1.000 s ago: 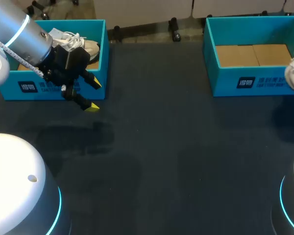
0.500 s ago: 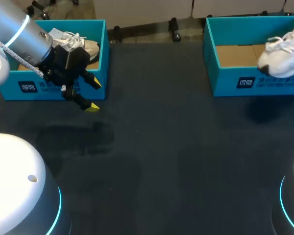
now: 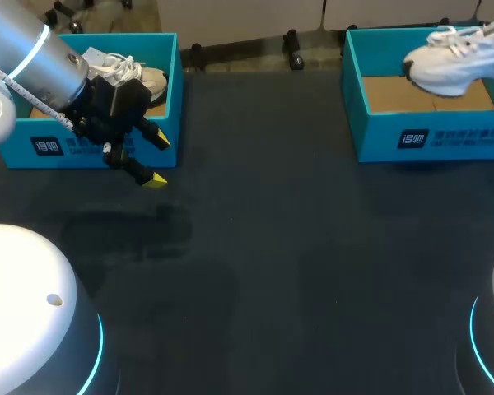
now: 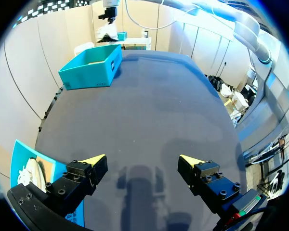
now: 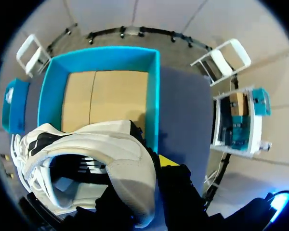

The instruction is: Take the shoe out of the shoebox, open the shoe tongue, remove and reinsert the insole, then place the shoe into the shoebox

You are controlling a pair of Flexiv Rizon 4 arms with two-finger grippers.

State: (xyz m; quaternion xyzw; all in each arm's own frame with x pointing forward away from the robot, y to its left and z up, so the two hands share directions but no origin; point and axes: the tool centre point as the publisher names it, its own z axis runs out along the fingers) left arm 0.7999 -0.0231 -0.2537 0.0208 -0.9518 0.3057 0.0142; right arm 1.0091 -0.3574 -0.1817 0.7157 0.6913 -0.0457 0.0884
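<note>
- Right arm: only partly seen from the head view, cut off at the right edge. The white shoe it carries shows there, hanging over the far wall of the right shoebox at the far right corner of the tabletop.
- Right gripper: one yellow tip is seen against the outside of the heel. The other finger is largely hidden behind the heel collar. The padded heel wall is pinched between the two dark fingers, so the shoe is taken as gripped.
- Shoe: white upper with a smooth heel panel, white laces and a dark, ribbed lining inside the opening. The toe end is partly cut off in the right wrist view.
- Right shoebox: rigid teal walls, rectangular, with a bare tan cardboard floor showing a centre seam. The print on the front wall was not read.
- Left gripper: held above the tabletop just in front of the left shoebox, at the far left corner. The fingers are spread wide and nothing is held.
- Left shoebox: a second shoe, white and laced, is partly hidden behind the left arm.
</note>
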